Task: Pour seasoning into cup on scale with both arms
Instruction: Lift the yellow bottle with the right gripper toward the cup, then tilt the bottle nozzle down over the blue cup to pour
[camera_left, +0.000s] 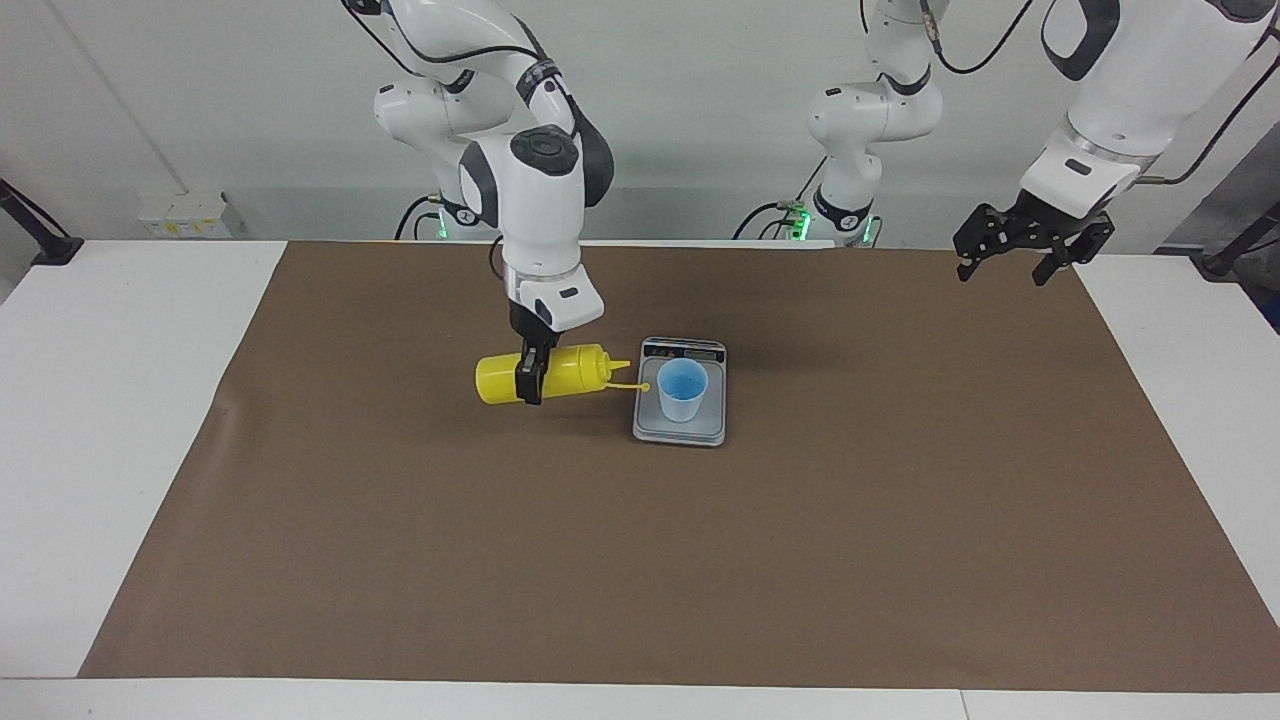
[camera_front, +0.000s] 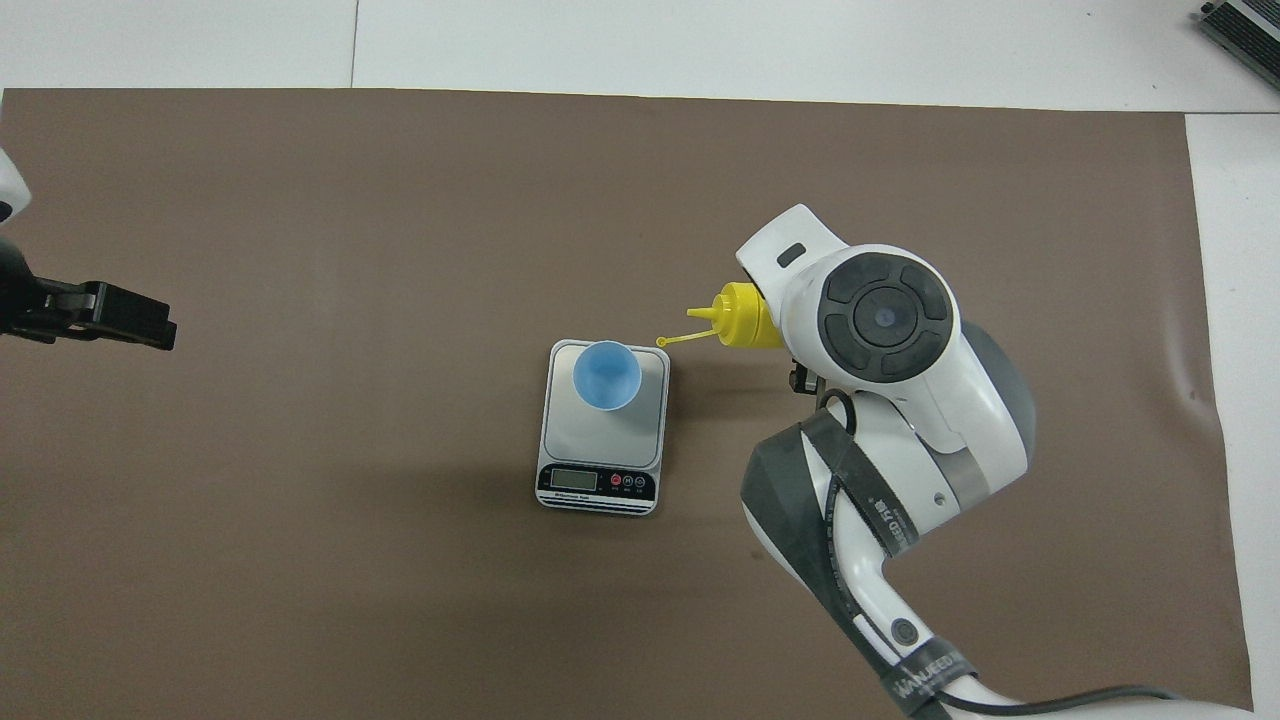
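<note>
Right gripper (camera_left: 531, 383) clamped on the seasoning (camera_left: 545, 374), tipped level beside the scale (camera_left: 681, 425) to aim at the cup (camera_left: 683, 390) there; left gripper (camera_left: 1018, 253) waiting open above the counter's (camera_left: 640, 560) end.

A white table (camera_left: 140, 400) carries a large brown mat (camera_left: 640, 560) that covers most of its top, leaving white strips bare along the edges and at both ends. Near the mat's middle lies the scale (camera_left: 681, 425), its display strip toward the robots' edge. The seasoning (camera_left: 560, 374) is held sideways just beside it toward the right arm's end, in the right gripper, clear of the mat.
</note>
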